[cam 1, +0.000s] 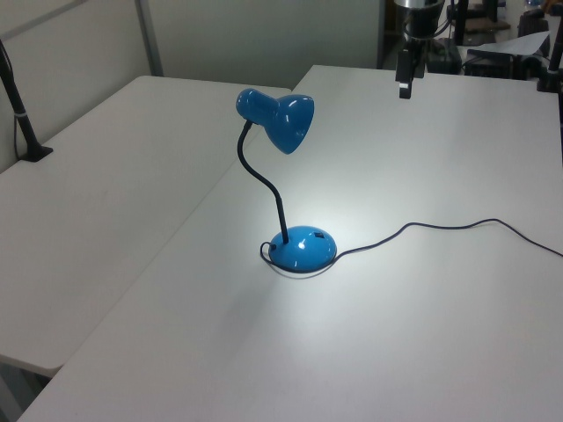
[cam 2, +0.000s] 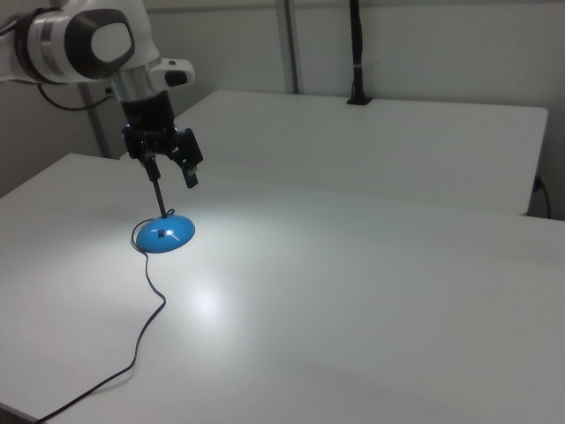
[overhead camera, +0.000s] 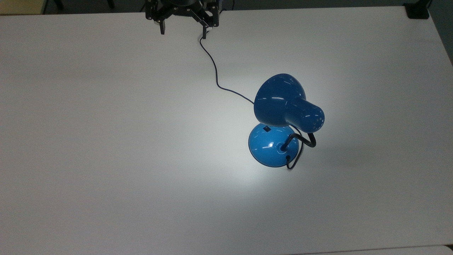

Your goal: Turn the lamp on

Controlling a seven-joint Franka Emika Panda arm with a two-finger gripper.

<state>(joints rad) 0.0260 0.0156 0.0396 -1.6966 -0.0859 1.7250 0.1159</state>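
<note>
The blue lamp stands right of centre in the top view, its bell shade (overhead camera: 279,101) leaning over the round base (overhead camera: 270,146) with the small black switch (overhead camera: 267,129). A bright pool of light lies on the table beside the base. The black cord (overhead camera: 216,74) runs from the base to the far edge. My gripper (overhead camera: 183,31) hangs open and empty over that far edge, well apart from the lamp. In the left view the gripper (cam 1: 405,79) is high behind the shade (cam 1: 280,119) and base (cam 1: 303,249). In the right view the gripper (cam 2: 170,172) stands above the base (cam 2: 164,233).
A second white table (cam 1: 97,158) adjoins this one across a seam. A black post (cam 1: 22,123) is clamped on it, seen also as the post (cam 2: 356,53) in the right view. A dark block (overhead camera: 417,10) sits at the top view's far right corner.
</note>
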